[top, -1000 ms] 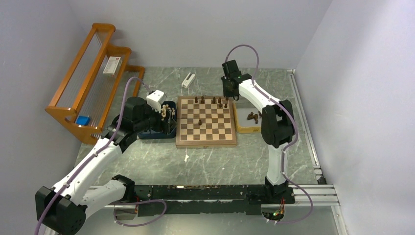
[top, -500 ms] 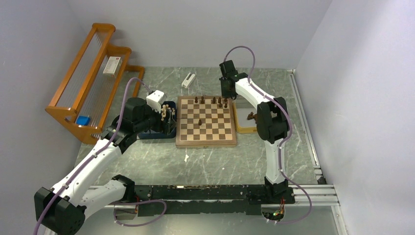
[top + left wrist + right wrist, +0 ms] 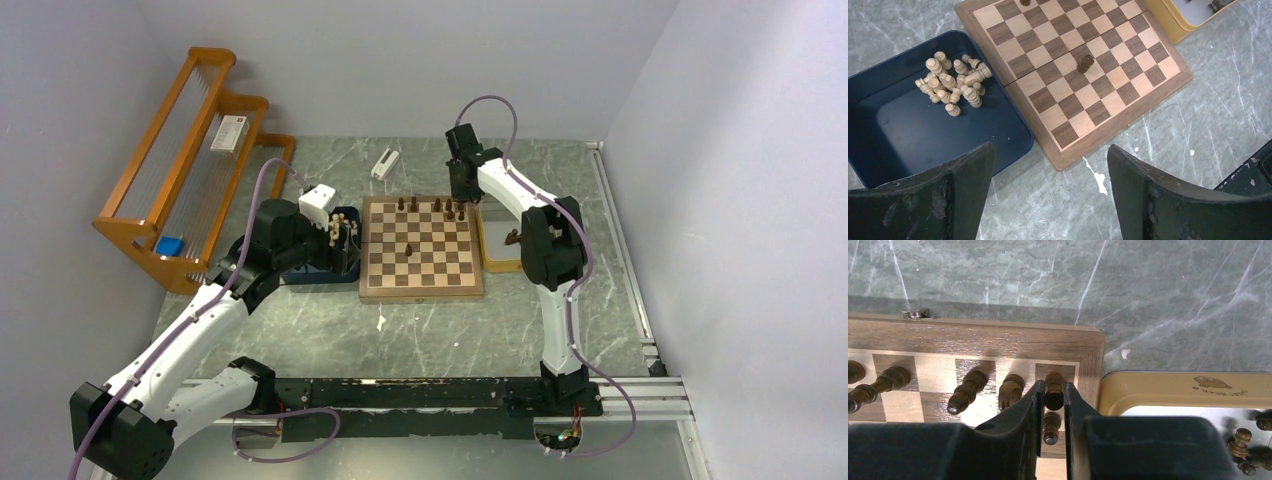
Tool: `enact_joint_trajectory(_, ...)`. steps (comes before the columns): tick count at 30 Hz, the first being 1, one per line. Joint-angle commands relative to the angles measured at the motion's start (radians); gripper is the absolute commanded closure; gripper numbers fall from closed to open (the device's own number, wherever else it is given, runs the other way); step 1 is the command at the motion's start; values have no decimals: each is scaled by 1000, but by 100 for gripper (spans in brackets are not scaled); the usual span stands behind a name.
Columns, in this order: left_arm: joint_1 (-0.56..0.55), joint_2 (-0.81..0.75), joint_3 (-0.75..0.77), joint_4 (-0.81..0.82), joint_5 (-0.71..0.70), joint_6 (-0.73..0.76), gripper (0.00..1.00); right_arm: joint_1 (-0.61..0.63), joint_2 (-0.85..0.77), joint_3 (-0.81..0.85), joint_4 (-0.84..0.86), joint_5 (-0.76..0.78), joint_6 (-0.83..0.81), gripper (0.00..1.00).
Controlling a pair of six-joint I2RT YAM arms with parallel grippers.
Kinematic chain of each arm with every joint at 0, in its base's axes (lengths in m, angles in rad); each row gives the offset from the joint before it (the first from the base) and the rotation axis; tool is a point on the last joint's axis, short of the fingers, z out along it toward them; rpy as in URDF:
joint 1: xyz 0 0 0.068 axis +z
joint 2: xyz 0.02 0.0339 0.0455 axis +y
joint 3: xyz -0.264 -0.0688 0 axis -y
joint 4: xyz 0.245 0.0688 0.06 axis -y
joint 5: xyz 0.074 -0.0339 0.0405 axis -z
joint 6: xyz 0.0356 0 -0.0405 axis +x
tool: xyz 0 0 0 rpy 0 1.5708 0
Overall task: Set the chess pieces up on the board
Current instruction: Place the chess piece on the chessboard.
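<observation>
The board (image 3: 420, 293) lies mid-table, with several dark chess pieces (image 3: 430, 206) along its far row and a lone dark one (image 3: 407, 249) near the middle. My right gripper (image 3: 462, 190) hangs over the far right corner. In the right wrist view it (image 3: 1053, 396) is shut on a dark piece (image 3: 1053, 381) standing on the corner square, beside the board's rim (image 3: 998, 337). My left gripper (image 3: 1050, 150) is open and holds nothing, above the marble by the board's near left corner (image 3: 1068, 160). Pale pieces (image 3: 953, 85) are heaped in the dark blue tray (image 3: 908, 135).
A yellow tray (image 3: 500, 264) with a few dark pieces (image 3: 1245, 445) sits against the board's right side. A wooden rack (image 3: 180, 170) stands at the far left. A small white device (image 3: 385, 163) lies behind the board.
The right arm has lowered its gripper a little at the board's far right corner. The left arm has not moved.
</observation>
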Motion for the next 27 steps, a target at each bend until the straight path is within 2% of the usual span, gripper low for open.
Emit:
enact_joint_trajectory(1,-6,-15,10,-7,-15,15,13,5,28,28,-13,11,1,79)
enact_joint_trajectory(27,-6,-19,8,-9,-26,17,13,3,11,69,-24,-12,20,67)
